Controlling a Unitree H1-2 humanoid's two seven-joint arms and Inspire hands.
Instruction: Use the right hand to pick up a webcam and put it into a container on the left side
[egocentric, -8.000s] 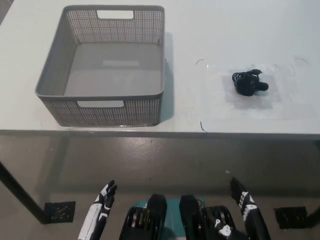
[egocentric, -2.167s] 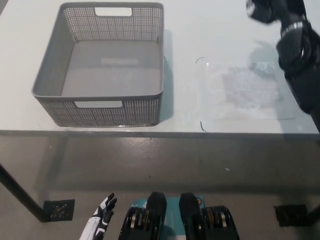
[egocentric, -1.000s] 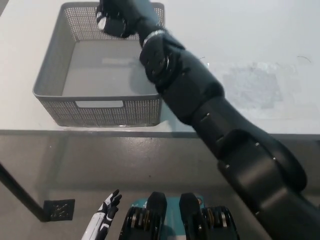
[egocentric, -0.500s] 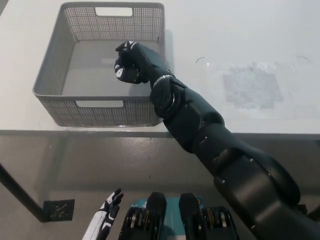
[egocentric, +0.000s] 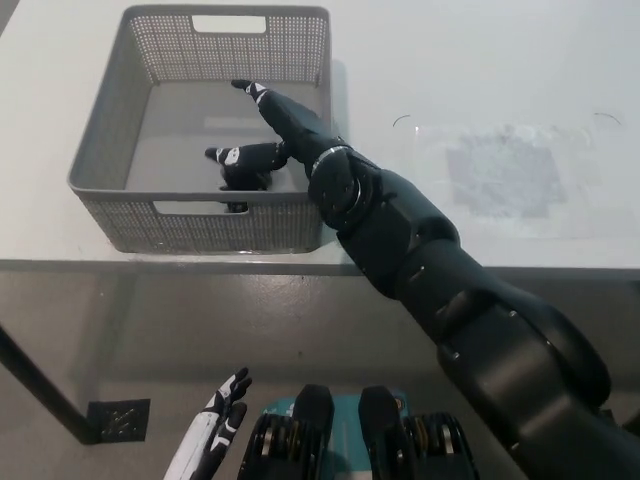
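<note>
My black right hand (egocentric: 268, 128) reaches across into the grey mesh basket (egocentric: 105, 140) at the table's left, fingers spread apart and holding nothing. The black webcam (egocentric: 245, 178) lies on the basket floor just under those fingers, near the front wall, partly hidden by the hand. My white left hand (egocentric: 217, 425) hangs low at the picture's bottom left, below the table edge, fingers apart.
A clear plastic sheet (egocentric: 500, 175) lies on the white table (egocentric: 450, 60) to the right, where the webcam was. The table's front edge runs across the middle of the picture, with grey floor below it.
The right hand, closed around the webcam half a second ago above the basket floor, has spread its fingers; the webcam now lies in the basket. The left hand barely moved.
</note>
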